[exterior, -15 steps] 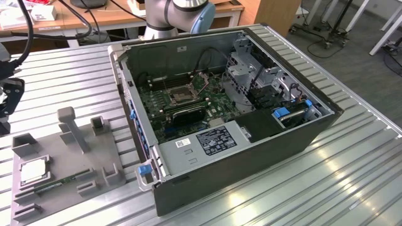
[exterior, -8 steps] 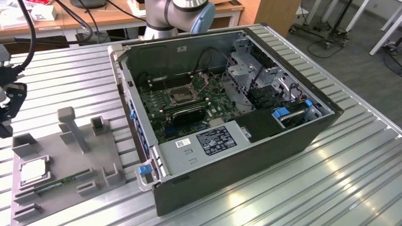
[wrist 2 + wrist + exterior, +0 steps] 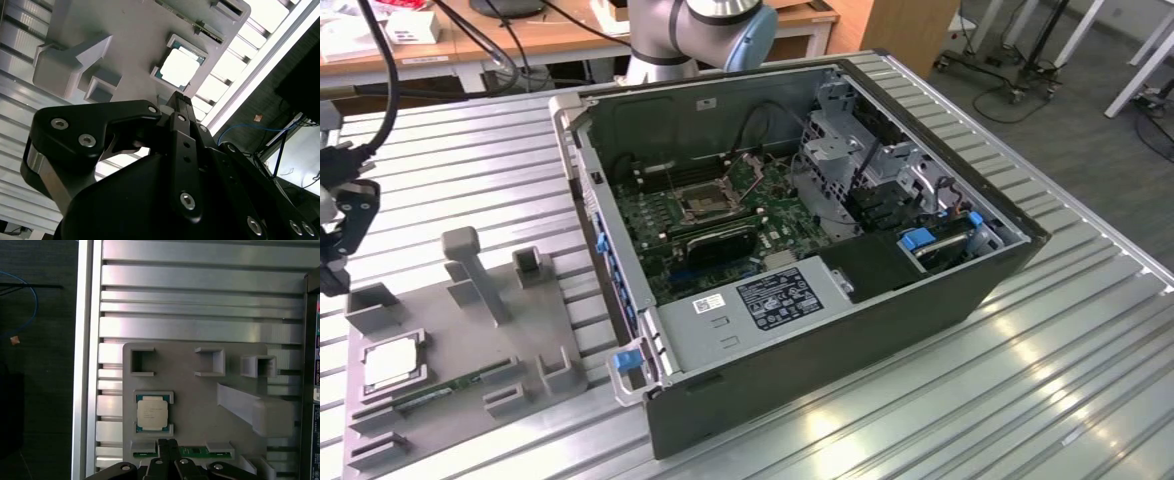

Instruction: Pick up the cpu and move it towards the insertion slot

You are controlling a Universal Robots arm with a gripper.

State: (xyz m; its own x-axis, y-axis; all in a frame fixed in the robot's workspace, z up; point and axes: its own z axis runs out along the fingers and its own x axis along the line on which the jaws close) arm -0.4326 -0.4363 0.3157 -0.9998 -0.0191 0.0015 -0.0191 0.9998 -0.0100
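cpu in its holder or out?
In. The cpu lies flat in its seat on the grey holder plate; the gripper is apart from it, holding nothing.

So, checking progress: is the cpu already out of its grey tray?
No; the first wrist view shows the cpu seated in a recess of the grey tray.

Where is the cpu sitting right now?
In the exterior view the cpu lies at lower left, in its cradle on the grey fixture plate, beside the green memory stick and outside the computer case.
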